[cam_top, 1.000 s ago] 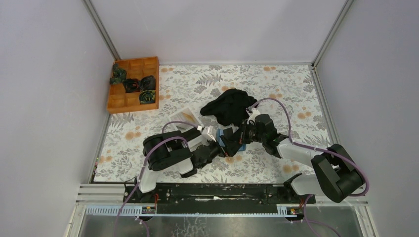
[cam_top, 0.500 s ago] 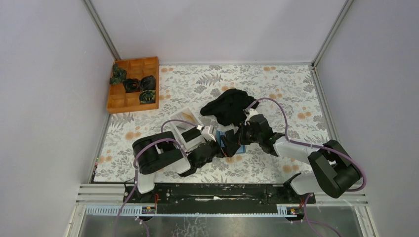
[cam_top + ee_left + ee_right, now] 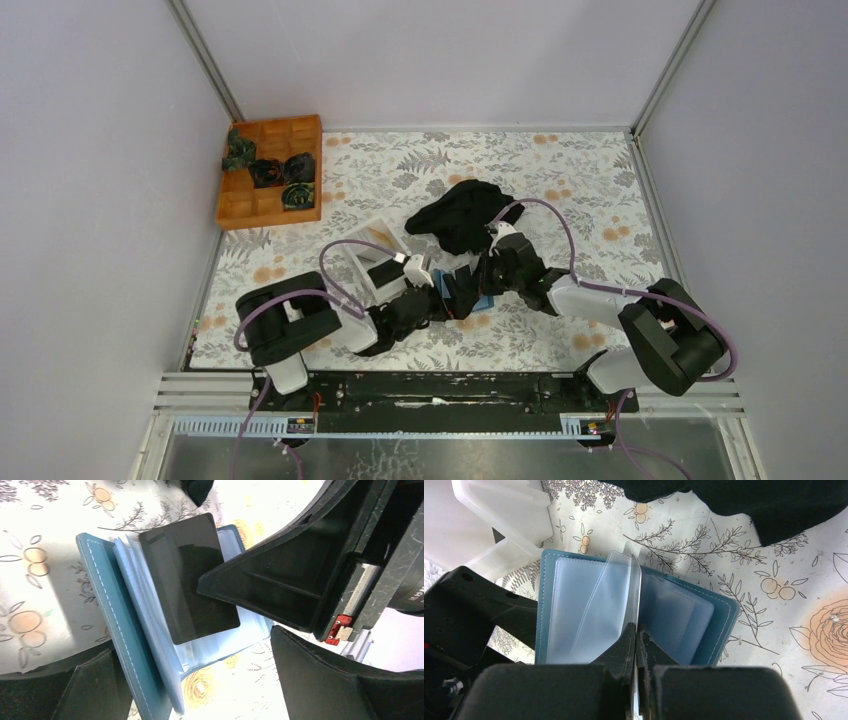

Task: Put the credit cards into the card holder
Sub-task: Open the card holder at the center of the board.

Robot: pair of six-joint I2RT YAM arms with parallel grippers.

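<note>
The teal card holder (image 3: 107, 625) lies open on the floral table, its clear sleeves fanned up; it also shows in the right wrist view (image 3: 716, 622) and the top view (image 3: 480, 299). My right gripper (image 3: 637, 632) is shut on the black credit card (image 3: 187, 585) and holds it on edge among the sleeves (image 3: 616, 592). In the right wrist view the card is only a thin line. My left gripper (image 3: 200, 695) is open, and its fingers (image 3: 85, 690) straddle the holder's near edge. In the top view both grippers, left (image 3: 437, 297) and right (image 3: 466, 284), meet over the holder. No pale cards are visible.
A white tray (image 3: 372, 258) stands just left of the holder, also in the right wrist view (image 3: 499, 515). A black cloth (image 3: 465, 215) lies right behind the holder. An orange wooden box (image 3: 265, 205) with dark bundles sits at the far left.
The left gripper has shifted a little to the left. The left arm's elbow has swung out to the left, and the right arm has moved only a little.
</note>
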